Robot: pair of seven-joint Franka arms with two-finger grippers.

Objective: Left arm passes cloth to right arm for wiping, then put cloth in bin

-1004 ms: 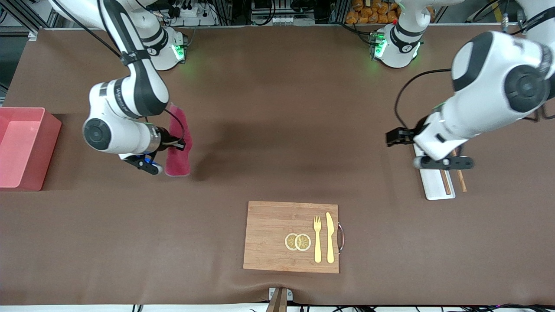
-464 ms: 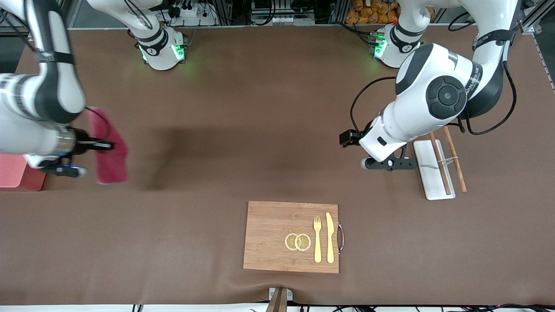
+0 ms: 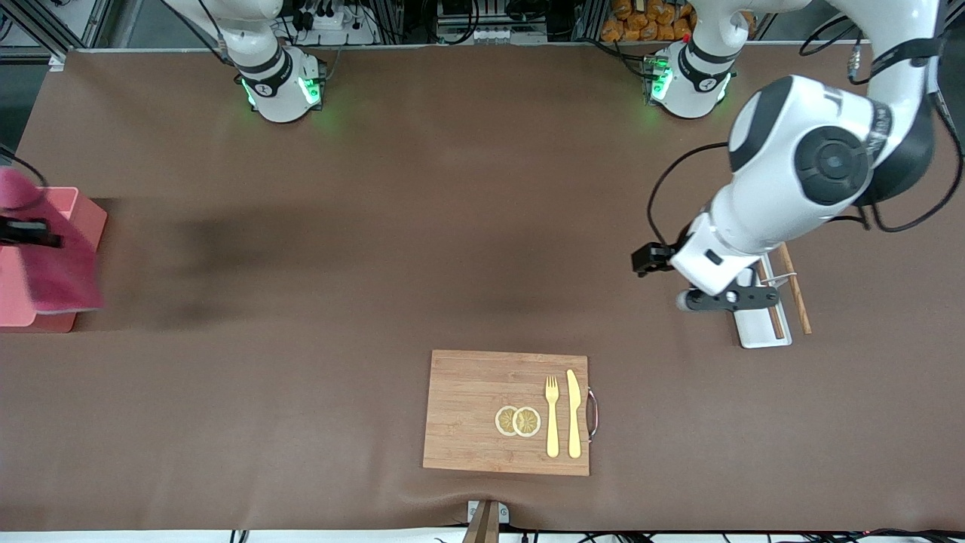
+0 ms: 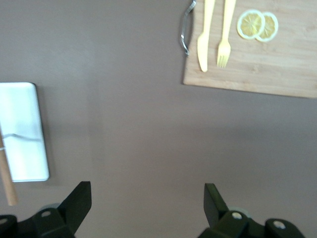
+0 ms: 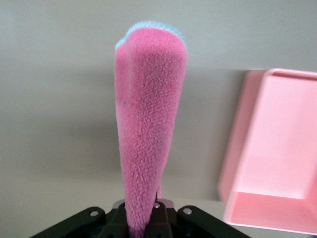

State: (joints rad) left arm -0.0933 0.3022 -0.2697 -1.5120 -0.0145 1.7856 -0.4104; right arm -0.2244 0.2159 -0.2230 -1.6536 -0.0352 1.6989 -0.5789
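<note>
Right wrist alone shows cloth (image 5: 148, 134) pinched.

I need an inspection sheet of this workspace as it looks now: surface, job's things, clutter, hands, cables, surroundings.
Surface: brown table cover, no spill seen.
Job's things: cloth held over the bin at the right arm's end.
Clutter: cutting board with fork, knife, lemon slices; white tray with chopsticks.
Hands: right hand shut on the cloth; left hand open, empty, beside the tray.
Cables: black cable on the left arm.
Surroundings: metal racks along the bases' edge.
</note>
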